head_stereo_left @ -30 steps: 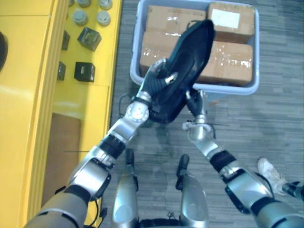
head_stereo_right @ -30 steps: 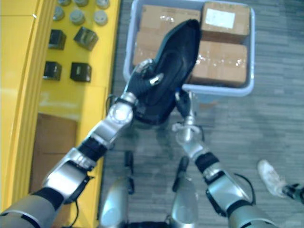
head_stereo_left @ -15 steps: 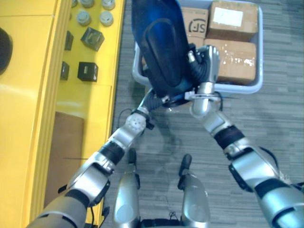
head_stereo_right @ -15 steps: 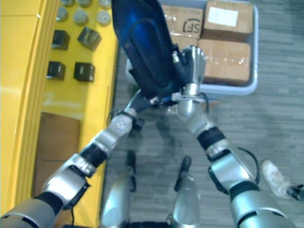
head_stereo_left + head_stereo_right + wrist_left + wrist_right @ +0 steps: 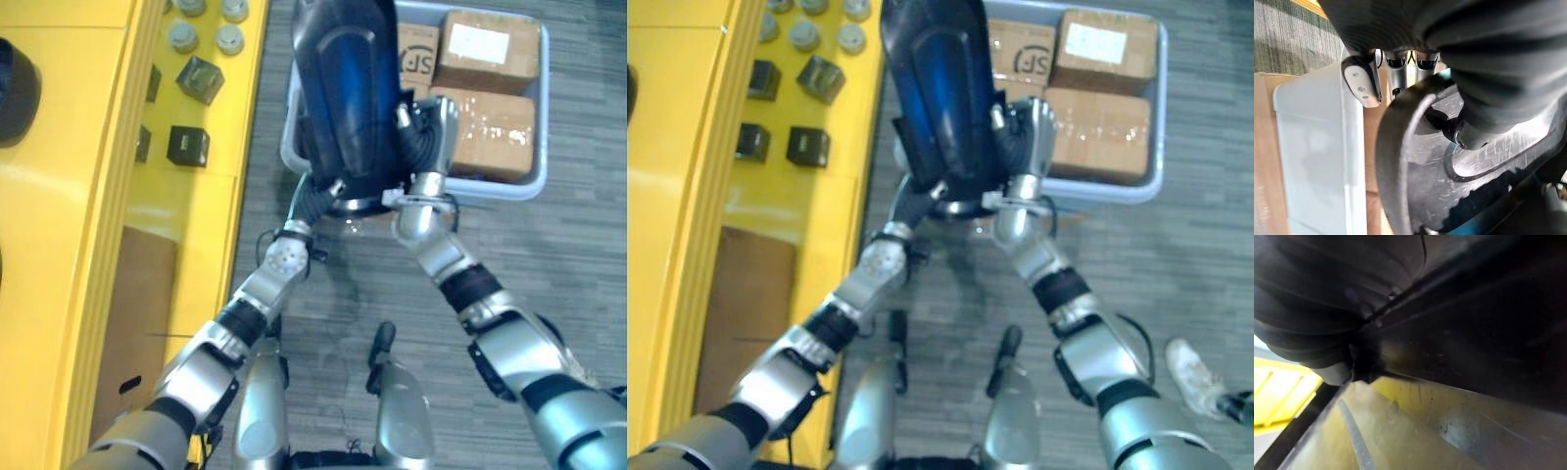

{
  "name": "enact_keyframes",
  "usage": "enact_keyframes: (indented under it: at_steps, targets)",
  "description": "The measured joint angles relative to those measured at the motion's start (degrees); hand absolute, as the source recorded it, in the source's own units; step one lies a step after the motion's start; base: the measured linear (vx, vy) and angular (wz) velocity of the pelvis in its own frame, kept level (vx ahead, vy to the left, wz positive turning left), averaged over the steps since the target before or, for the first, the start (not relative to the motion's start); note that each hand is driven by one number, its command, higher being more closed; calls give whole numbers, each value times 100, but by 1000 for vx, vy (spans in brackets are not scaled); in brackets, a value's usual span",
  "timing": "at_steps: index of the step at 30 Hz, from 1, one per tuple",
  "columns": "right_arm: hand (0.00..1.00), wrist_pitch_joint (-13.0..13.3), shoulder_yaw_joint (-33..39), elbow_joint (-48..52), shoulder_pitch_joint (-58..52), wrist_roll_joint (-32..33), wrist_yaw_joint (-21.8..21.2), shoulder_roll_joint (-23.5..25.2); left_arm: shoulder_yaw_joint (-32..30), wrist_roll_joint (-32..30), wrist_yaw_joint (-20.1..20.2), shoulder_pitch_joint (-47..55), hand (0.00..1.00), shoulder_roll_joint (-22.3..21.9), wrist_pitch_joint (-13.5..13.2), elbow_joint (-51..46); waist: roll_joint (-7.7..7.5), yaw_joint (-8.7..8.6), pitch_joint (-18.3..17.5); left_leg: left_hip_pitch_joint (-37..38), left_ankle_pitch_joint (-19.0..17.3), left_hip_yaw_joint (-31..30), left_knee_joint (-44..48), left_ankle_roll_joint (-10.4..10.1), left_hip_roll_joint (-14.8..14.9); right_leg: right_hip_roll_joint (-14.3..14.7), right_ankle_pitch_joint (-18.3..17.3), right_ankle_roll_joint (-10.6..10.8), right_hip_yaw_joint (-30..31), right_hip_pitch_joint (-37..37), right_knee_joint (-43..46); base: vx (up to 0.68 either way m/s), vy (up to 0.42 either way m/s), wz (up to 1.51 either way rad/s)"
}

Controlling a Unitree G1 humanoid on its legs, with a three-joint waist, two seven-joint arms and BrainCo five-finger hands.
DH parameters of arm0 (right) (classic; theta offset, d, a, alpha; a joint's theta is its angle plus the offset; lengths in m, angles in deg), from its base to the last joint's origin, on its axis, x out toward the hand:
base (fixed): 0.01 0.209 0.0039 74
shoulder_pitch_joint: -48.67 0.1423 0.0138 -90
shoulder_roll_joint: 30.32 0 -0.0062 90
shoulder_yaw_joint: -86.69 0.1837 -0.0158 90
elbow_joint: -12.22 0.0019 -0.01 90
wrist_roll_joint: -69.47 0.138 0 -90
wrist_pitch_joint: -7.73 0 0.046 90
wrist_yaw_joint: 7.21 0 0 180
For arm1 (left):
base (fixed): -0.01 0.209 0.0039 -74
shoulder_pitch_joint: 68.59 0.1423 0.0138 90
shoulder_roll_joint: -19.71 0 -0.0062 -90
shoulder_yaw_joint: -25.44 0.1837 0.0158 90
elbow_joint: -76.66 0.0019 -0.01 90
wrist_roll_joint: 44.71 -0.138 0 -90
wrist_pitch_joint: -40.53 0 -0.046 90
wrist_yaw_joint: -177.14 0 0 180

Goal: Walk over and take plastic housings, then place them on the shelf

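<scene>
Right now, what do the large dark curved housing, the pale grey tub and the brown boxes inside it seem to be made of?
Large dark curved housing: probably moulded plastic, glossy; blue sheen on its smooth face, fine scratches in the left wrist view. Pale grey tub: likely plastic, matt, with a rounded rim. Brown boxes: cardboard, with shiny tape strips.
</scene>
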Motion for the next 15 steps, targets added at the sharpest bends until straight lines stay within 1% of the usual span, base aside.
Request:
enact_keyframes:
  at_steps: [1, 2, 3, 4, 5, 6, 9, 15]
  targets:
    - [100, 3, 0, 9, -11, -2, -6, 16, -33, 21, 12, 26, 0, -15, -28, 0, 0, 1, 0, 1, 0, 0, 1, 0, 2, 1, 0, 0, 0, 1, 0, 0, 0, 0]
    - [100, 3, 2, 13, -42, -2, -21, 42, -63, 183, 45, 56, 0, -43, -89, -10, 0, 18, 0, 0, 0, 0, 1, 0, 6, 5, 0, -1, 0, 2, 0, 0, 0, 0]
    - [100, 3, 10, 13, -73, -1, -24, 42, -89, 208, 55, 56, 0, -79, -105, -25, 0, 35, 0, 1, 0, -1, 2, 0, 8, 7, 1, -1, 0, 3, 0, 0, 0, 0]
    - [100, 3, 107, 13, -163, 1, -25, 53, -166, 227, 71, 57, 100, -177, -165, -35, 0, 79, 0, 2, 0, -4, 2, 0, 9, 9, 1, -1, -3, 9, -1, 0, 0, 0]
    - [100, 3, 209, 12, -244, 6, -26, 70, -219, 229, 106, 57, 100, -229, -266, -53, 0, 111, 0, 2, 0, -10, 2, 0, 9, 10, 1, -1, -11, 18, -5, 0, 0, 0]
    - [100, 3, 229, 12, -266, 11, -26, 76, -231, 229, 106, 57, 100, -231, -282, -64, 0, 112, 0, 3, 0, -15, 2, 0, 8, 10, 1, -1, -17, 25, -11, 10, 1, 3]
    - [100, 46, 223, 57, -288, 20, -25, 149, -308, 216, 99, 65, 100, -228, -280, -63, -1, 105, -1, 22, 0, -36, 1, -1, 16, 26, 4, -5, -45, 87, -54, 10, 3, 4]
    - [100, 49, 222, 58, -295, 21, -25, 174, -304, 161, 43, 66, 100, -227, -293, -63, -3, 119, -1, 24, 0, -40, 0, -1, 18, 31, 20, -8, -47, 103, -75, 0, 0, 0]
